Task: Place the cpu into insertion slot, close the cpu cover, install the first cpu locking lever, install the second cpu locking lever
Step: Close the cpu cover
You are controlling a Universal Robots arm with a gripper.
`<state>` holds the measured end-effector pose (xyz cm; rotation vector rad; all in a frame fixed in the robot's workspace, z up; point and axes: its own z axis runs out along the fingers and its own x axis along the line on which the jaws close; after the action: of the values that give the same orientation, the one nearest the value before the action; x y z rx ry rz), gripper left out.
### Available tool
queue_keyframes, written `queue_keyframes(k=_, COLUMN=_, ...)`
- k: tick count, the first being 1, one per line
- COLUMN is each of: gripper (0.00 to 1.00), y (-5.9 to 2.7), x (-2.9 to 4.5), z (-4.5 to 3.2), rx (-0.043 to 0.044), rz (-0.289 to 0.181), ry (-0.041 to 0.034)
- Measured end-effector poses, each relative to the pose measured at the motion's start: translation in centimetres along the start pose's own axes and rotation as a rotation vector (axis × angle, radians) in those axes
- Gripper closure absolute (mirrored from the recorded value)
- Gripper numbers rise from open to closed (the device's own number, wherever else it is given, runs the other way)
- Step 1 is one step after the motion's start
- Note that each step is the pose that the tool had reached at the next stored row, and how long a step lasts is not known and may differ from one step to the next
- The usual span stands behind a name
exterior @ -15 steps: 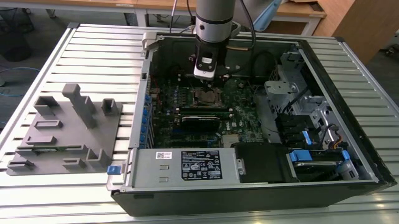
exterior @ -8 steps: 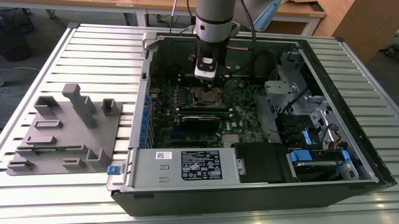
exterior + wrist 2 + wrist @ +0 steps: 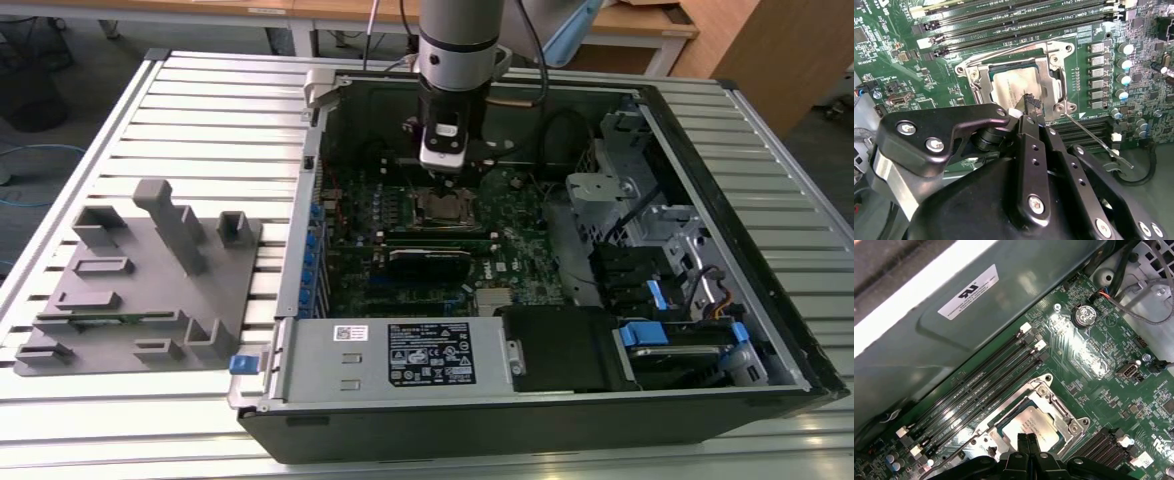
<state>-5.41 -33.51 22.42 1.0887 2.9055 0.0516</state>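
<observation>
The cpu [image 3: 1009, 87] sits in the insertion slot [image 3: 1004, 66], right under the tips of the claw [image 3: 1030, 104]. Its pale metal top shows through the window of the cpu cover [image 3: 1054, 87], which lies flat over it. In the first wrist view the claw [image 3: 1027, 439] has its two fingers drawn in tight side by side with nothing between them, poised over the near edge of the cpu [image 3: 1036, 425] and inside the silvery frame of the cpu cover [image 3: 1056, 402]. I cannot tell if the tips actually touch the chip.

From the socket corner just beside the claw, a locking lever [image 3: 1099, 141] stands free. Its thin rod slants away across the black card slots [image 3: 1076, 137] to a hooked end. A second lever [image 3: 1004, 54] runs along the cover's edge on the side farthest from the claw, and I cannot tell if it is latched. Past that lie the long memory slots [image 3: 1019, 20].

From where I stand, the claw [image 3: 445, 178] hangs straight down into the open computer case [image 3: 747, 200], just above the cpu [image 3: 441, 208] on the green motherboard [image 3: 514, 240]. The power supply [image 3: 400, 355] sits well clear of the claw at the near end of the case. A grey fixture tray [image 3: 134, 290] lies outside the case on the slatted bench [image 3: 200, 90].
</observation>
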Motion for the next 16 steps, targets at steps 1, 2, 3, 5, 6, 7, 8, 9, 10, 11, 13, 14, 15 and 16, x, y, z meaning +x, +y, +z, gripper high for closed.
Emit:
queue_keyframes(k=1, gripper=0.89, y=0.00, x=0.00, z=0.00, rx=-0.0001, rz=-0.005, ry=0.0002)
queue_keyframes(k=2, gripper=0.89, y=0.00, x=0.00, z=0.00, rx=-0.0002, rz=-0.009, ry=0.0004)
queue_keyframes(k=3, gripper=0.89, y=0.00, x=0.00, z=0.00, rx=-0.0004, rz=-0.014, ry=0.0006)
queue_keyframes(k=5, gripper=0.89, y=0.00, x=0.00, z=0.00, rx=-0.0006, rz=-0.023, ry=0.0010)
queue_keyframes(k=6, gripper=0.89, y=0.00, x=0.00, z=0.00, rx=-0.0007, rz=-0.027, ry=0.0012)
queue_keyframes(k=7, gripper=0.89, y=0.00, x=0.00, z=0.00, rx=-0.0008, rz=-0.032, ry=0.0014)
queue_keyframes(k=8, gripper=0.89, y=0.00, x=0.00, z=0.00, rx=-0.0009, rz=-0.036, ry=0.0016)
queue_keyframes(k=9, gripper=0.89, y=0.00, x=0.00, z=0.00, rx=-0.0010, rz=-0.040, ry=0.0018)
queue_keyframes(k=10, gripper=0.89, y=0.00, x=0.00, z=0.00, rx=-0.0011, rz=-0.043, ry=0.0019)
queue_keyframes(k=11, gripper=0.89, y=0.00, x=0.00, z=0.00, rx=-0.0011, rz=-0.046, ry=0.0021)
queue_keyframes(k=13, gripper=0.89, y=0.00, x=0.00, z=0.00, rx=-0.0013, rz=-0.054, ry=0.0024)
queue_keyframes(k=14, gripper=0.89, y=0.00, x=0.00, z=0.00, rx=-0.0014, rz=-0.058, ry=0.0026)
queue_keyframes(k=15, gripper=0.89, y=0.00, x=0.00, z=0.00, rx=-0.0016, rz=-0.063, ry=0.0028)
queue_keyframes(k=16, gripper=0.89, y=0.00, x=0.00, z=0.00, rx=-0.0016, rz=-0.067, ry=0.0030)
